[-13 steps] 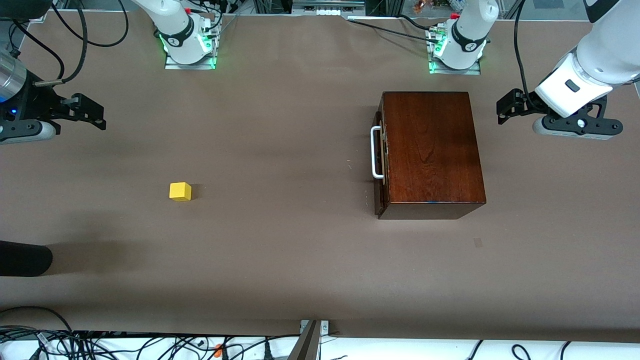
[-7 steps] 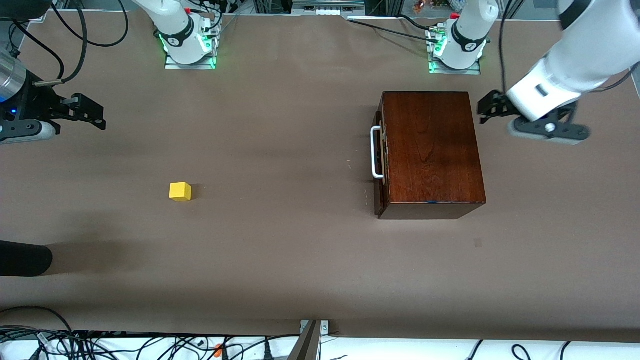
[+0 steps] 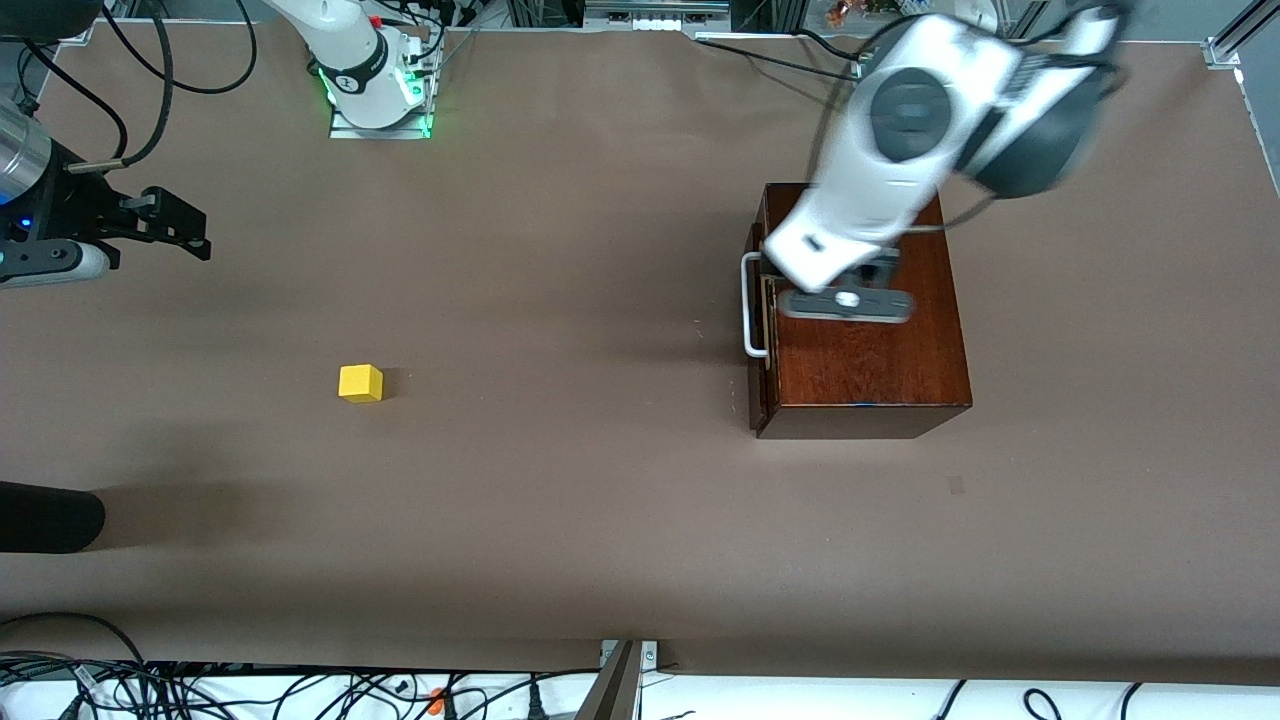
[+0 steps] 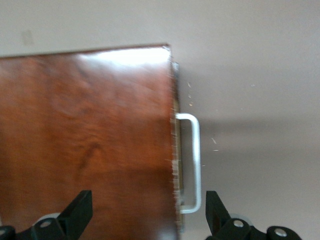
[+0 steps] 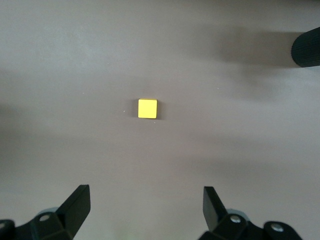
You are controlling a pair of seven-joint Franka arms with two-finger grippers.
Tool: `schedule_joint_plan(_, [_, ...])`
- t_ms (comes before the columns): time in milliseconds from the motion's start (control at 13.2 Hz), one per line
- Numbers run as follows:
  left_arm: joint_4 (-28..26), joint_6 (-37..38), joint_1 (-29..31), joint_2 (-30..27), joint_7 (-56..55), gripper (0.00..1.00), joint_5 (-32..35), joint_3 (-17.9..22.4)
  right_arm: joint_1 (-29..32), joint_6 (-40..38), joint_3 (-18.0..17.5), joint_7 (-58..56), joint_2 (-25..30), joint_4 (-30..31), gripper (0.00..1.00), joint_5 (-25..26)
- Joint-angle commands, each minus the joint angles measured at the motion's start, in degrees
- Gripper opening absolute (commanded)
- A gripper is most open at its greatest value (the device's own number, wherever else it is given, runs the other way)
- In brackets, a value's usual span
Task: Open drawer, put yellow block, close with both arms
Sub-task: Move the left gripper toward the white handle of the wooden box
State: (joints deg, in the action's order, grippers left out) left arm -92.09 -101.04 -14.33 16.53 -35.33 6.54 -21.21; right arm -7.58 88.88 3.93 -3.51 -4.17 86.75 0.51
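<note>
A brown desk [image 3: 600, 520] carries the yellow block [image 3: 360, 383] and the wooden box [image 3: 870, 360], its drawer [image 3: 760, 310] shut. The left gripper [image 4: 145, 220] hangs over the box, fingers open. The right gripper [image 5: 145, 210] waits over bare desk, fingers open.

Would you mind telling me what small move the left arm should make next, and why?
Probably lower the open left gripper onto the white handle: the drawer looks shut, and the gripper hovers over the wooden box near that handle.

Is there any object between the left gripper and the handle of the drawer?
Nothing visible is. The left gripper is open above the wooden box, at the edge that carries the white handle of the drawer. Only air shows between its fingers and the handle.
</note>
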Motion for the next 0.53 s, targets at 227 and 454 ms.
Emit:
schedule_joint_plan(227, [1.8,-5.1,-6.8,9.1,-13.7,1.0,11.8,0.4,0.6,-1.1,-0.3,-0.8,-0.4,-1.5,1.0,0.2])
schedule_joint_plan(454, [0.6,-5.1,-9.6,11.7,-18.3,1.0,15.5,0.4,0.6,-1.1,-0.3,-0.8,-0.4,-1.5,1.0,0.2])
